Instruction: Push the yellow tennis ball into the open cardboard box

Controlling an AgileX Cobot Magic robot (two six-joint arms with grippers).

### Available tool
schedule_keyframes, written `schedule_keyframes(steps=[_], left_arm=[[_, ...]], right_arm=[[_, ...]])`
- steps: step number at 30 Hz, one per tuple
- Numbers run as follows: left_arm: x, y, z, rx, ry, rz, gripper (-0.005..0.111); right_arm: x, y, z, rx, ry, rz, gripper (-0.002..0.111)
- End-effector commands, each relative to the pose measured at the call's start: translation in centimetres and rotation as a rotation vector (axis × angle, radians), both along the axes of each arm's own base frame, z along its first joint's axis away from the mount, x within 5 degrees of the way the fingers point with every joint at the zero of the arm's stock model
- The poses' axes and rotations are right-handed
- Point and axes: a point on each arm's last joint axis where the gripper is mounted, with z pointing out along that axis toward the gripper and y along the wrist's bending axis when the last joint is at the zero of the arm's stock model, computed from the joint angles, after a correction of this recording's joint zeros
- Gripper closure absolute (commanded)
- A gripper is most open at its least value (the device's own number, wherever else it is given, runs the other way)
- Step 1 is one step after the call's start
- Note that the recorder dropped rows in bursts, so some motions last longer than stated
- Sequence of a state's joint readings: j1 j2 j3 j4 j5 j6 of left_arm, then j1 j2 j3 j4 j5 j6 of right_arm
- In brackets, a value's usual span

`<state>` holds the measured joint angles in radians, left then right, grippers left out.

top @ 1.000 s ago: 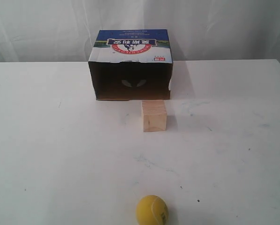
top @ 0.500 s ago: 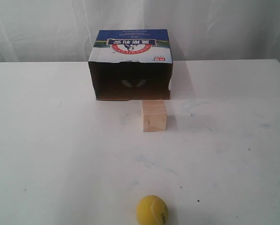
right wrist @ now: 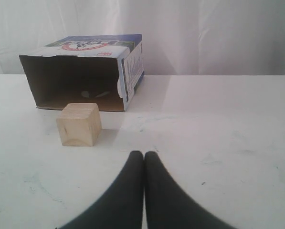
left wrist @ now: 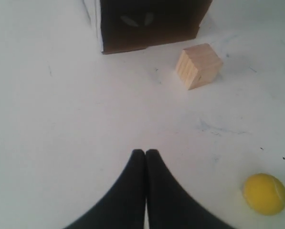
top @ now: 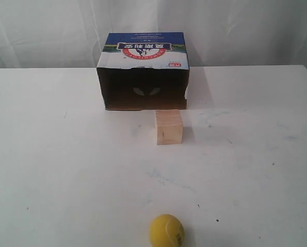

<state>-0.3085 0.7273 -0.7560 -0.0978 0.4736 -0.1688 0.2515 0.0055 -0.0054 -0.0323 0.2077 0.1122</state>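
The ball [top: 166, 230] lies near the worktop's [top: 50, 170] front, well apart from the box [top: 143, 72], with the cube [top: 168, 127] between. Left fingers [left wrist: 136, 171] and right fingers [right wrist: 132, 171] are pressed together. A straight push could strike the cube and deflect.

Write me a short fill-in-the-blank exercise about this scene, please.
1. The ball is ____ in colour.
2. The cube stands between the ball and the box, before its ____ side.
3. The left gripper and the right gripper are both ____, holding nothing.
4. The ball lies ____ the box.
Missing words: yellow; open; shut; outside.
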Motion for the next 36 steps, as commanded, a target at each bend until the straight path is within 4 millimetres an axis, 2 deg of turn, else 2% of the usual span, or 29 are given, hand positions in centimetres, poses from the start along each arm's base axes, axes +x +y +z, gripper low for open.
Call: schedule_keyframes(steps=[1,6,9,12,16,26,30,36], left_arm=[[2.6,-3.6,-1.0,-0.003,-0.012,-0.118,0.107],[4.5,-9.5,-3.0,-0.012,-0.032,-0.298,0.107],[4.6,-12.5,-4.3,0.024,0.015,-0.39,0.107],[4.6,-14.7,-6.0,0.087,0.059,-0.462,0.107],[4.1,-16.2,-7.2,0.107,0.083,-0.506,0.107],[2.1,-17.5,-7.4,0.136,0.099,-0.601,0.107],[2.2,-17.7,-7.7,0.149,0.104,-0.604,0.107],[2.7,-18.5,-10.0,0.2,0.165,-0.607,0.107]], right_arm=[[0.0,0.0,-0.1,0.004,-0.006,-0.003,0.108],[0.0,0.0,-0.1,0.004,-0.006,-0.003,0.108],[0.0,0.0,-0.1,0.004,-0.006,-0.003,0.108],[0.0,0.0,-0.1,0.004,-0.006,-0.003,0.108],[0.0,0.0,-0.1,0.004,-0.006,-0.003,0.108],[0.0,0.0,-0.1,0.004,-0.006,-0.003,0.108],[0.0,0.0,-0.1,0.004,-0.006,-0.003,0.108],[0.0,0.0,-0.1,0.004,-0.006,-0.003,0.108]])
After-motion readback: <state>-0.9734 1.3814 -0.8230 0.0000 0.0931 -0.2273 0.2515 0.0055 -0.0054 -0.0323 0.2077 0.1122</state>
